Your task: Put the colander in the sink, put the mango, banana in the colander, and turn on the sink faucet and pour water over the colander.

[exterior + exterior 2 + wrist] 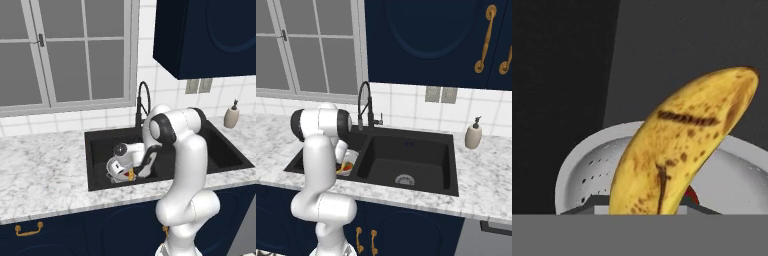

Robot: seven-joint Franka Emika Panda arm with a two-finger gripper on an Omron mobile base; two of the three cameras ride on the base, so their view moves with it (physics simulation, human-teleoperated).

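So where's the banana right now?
The banana is held in the gripper, just above the colander in the sink's left basin, with the mango showing red behind it.

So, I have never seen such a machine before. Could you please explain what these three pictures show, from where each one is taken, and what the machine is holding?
The white machine is a robot arm on a movable base, in a computer-drawn kitchen. Two pictures come from cameras on the base, behind the arm: one from its left, one from its right. The third comes from a camera on the hand, looking along the gripper.

The arm reaches down into the left basin of a black sink set in a marble counter. A tall black faucet stands behind the sink, and a beige soap bottle beside it.

In the basin sits a pale colander. The gripper holds a spotted yellow banana just over it. A bit of red behind the banana is probably the mango, already inside.
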